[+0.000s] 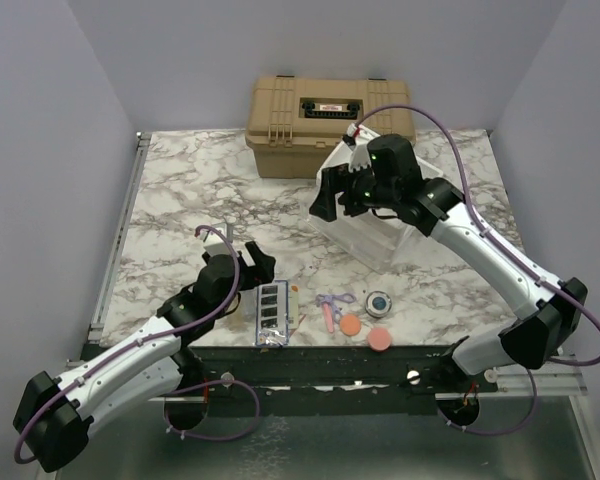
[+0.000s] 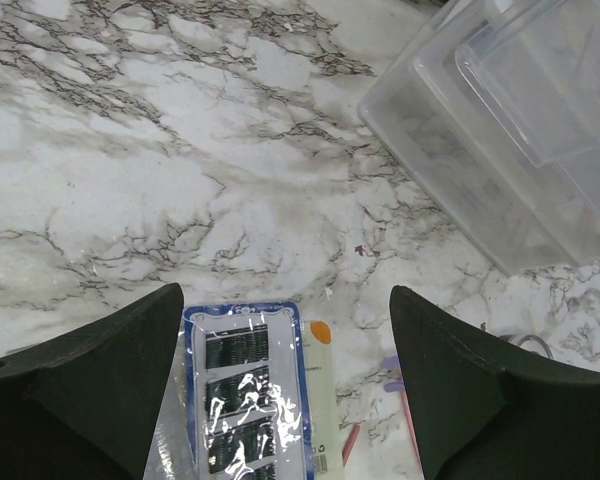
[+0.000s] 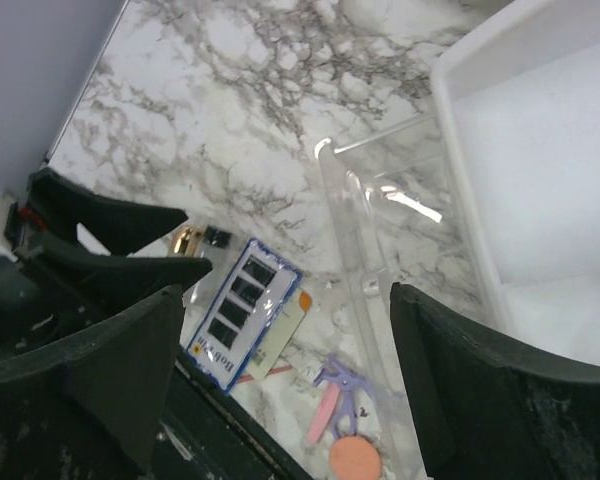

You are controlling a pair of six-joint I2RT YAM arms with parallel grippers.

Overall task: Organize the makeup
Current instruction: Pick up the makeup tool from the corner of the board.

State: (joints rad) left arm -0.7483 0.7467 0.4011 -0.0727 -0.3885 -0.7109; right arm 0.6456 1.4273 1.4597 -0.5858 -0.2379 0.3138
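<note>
Left pincer [image 2: 285, 300], jaws wide and empty, hovers over the palette [image 2: 242, 390] lying at the counter's [image 1: 180, 190] near edge; right pincer [image 3: 288, 292], equally wide, hangs above the white organizer [image 1: 370, 240].

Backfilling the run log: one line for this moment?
left gripper open, near palette | right gripper open, over clear organizer | purple curler, orange disc, pink disc, dark jar on marble table | nothing held
</note>
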